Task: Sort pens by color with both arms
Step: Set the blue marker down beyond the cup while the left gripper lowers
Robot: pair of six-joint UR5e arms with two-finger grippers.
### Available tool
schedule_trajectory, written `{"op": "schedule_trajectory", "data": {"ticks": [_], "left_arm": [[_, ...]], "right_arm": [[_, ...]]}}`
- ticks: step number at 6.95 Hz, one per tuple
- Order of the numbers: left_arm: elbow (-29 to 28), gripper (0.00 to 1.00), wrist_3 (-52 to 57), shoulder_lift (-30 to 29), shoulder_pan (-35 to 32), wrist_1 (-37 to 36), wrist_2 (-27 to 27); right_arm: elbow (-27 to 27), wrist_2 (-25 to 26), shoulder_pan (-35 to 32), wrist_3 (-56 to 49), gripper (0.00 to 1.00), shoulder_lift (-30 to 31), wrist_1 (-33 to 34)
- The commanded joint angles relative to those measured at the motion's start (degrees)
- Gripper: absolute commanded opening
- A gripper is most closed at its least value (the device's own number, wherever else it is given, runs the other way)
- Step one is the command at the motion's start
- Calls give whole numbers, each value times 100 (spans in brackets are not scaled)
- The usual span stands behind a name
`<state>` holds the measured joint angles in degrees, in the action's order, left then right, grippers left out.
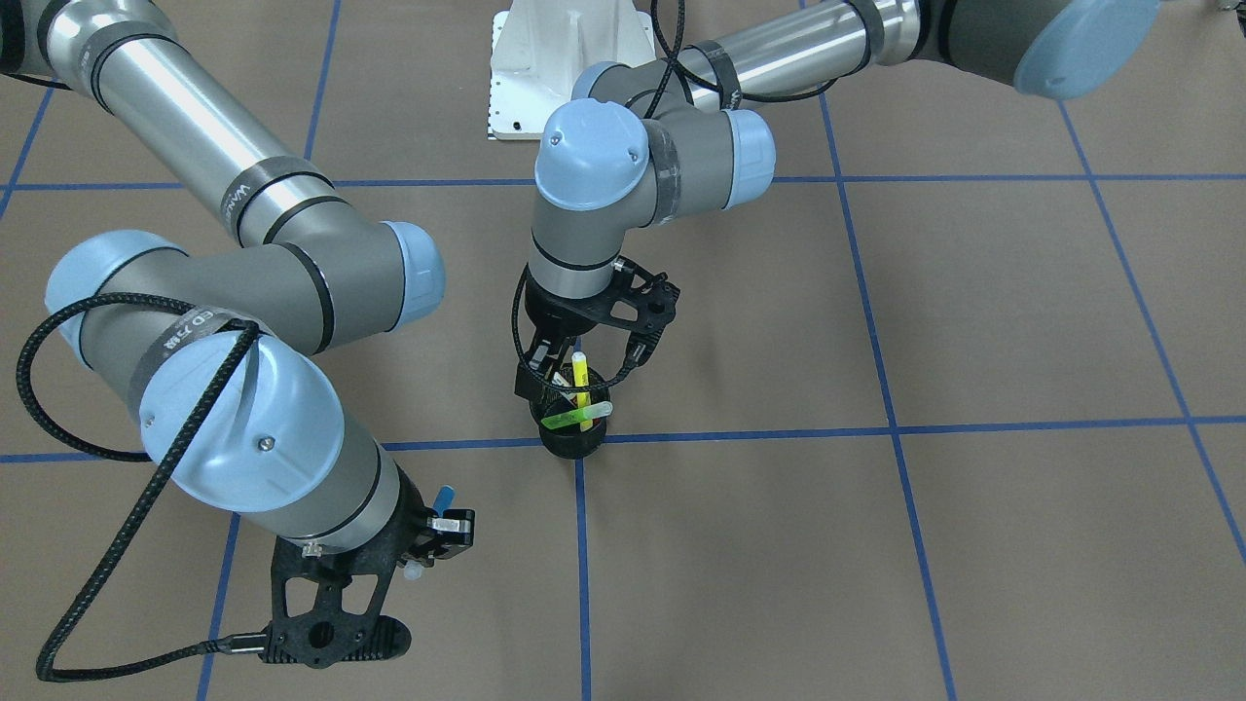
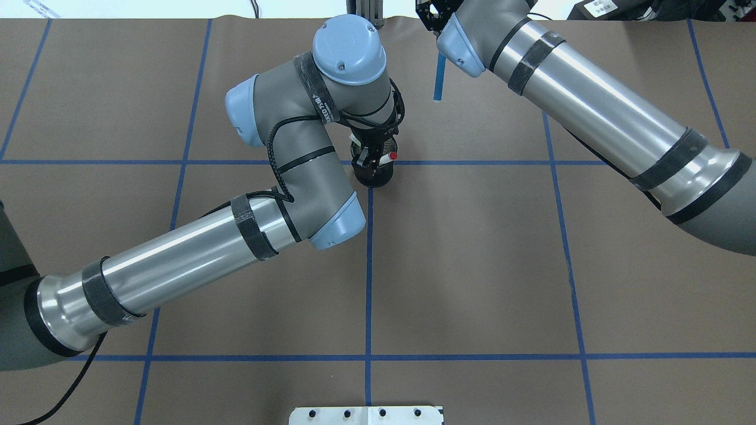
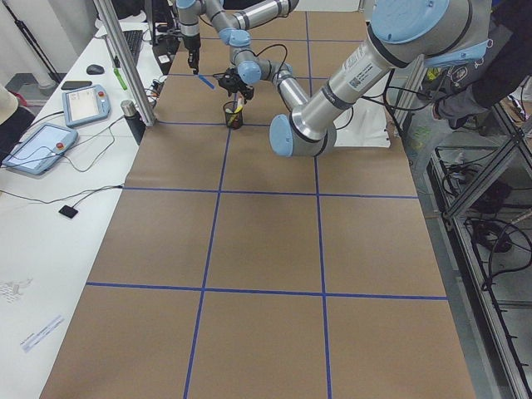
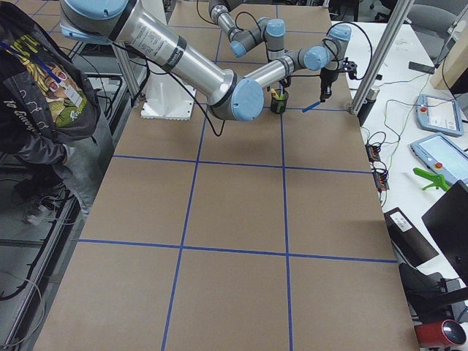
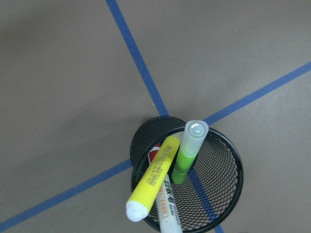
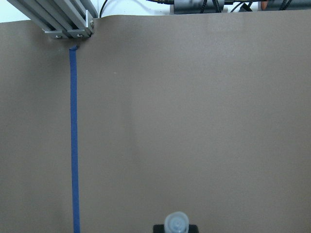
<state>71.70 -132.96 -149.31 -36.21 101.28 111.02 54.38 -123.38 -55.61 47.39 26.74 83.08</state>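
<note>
The right pincer (image 1: 440,531) grips the blue pen (image 2: 437,79) above the counter (image 2: 472,265), while the left pincer (image 1: 581,375) hangs open over the cup (image 5: 234,162) of three crossed pens (image 5: 155,177), where a skewed grab might topple it.

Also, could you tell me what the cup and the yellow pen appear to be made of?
The cup looks like matte black wire mesh, probably metal: blue tape shows through its wall. The yellow pen looks like smooth, opaque plastic with printed lettering.
</note>
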Motion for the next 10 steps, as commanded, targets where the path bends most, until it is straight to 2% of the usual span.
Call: {"op": "schedule_trajectory", "data": {"ticks": [1,3,4,5,6,7,9,10], "left_arm": [[-43,66,-107,-19,61,23,-27],[-34,55,-107,-19,131,15,-27],[-25,45,-107,-19,158,14,-36],[-16,37,-107,-19,158,6,-36],[1,30,-107,-19,158,6,-28],[28,22,-99,-10,149,6,-27],[255,20,-29,42,123,-29,-19],[256,19,-28,42,114,-30,-19]], "right_arm": [[-146,130,182,94,21,-90,-240],[-164,165,261,148,21,-134,-248],[-164,209,296,148,21,-134,-248],[-164,209,297,148,29,-117,-240],[-164,357,297,217,65,-117,-240],[-164,428,288,244,78,-99,-248],[-94,420,157,244,82,-99,-231],[80,368,-88,227,89,-30,-205]]}}
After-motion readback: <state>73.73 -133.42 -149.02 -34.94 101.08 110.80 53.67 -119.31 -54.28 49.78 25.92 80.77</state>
